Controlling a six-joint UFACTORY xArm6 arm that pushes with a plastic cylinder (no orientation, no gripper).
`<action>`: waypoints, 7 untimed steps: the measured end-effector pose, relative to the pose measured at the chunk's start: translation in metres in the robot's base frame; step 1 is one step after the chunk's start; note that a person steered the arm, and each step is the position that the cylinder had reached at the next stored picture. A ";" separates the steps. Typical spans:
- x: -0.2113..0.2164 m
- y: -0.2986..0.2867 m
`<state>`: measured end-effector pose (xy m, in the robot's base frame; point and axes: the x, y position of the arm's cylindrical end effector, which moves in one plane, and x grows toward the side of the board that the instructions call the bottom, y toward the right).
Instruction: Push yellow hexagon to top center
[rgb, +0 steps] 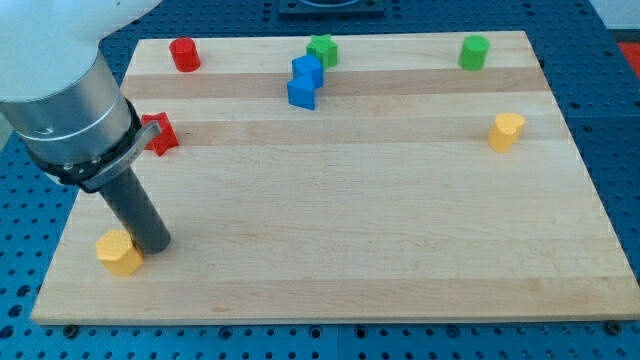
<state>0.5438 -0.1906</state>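
A robotics laboratory bench is indicated. A pale wooden board (340, 200) is laid on a blue metal table perforated with a regular grid of holes (610, 150), seen around the board's edges. At ten o'clock, a grey cylindrical robot arm housing (65, 105) is seen above the board.

A yellow hexagon (119, 252), a small solid block with flat faceted sides, sits flat on the wooden board (350, 240) near the corner at the view's bottom left. Its top face catches the light, paler than its sides. It lies far from the board's top centre.
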 end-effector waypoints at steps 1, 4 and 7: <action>-0.027 0.019; -0.151 0.073; -0.242 0.077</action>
<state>0.3016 -0.1135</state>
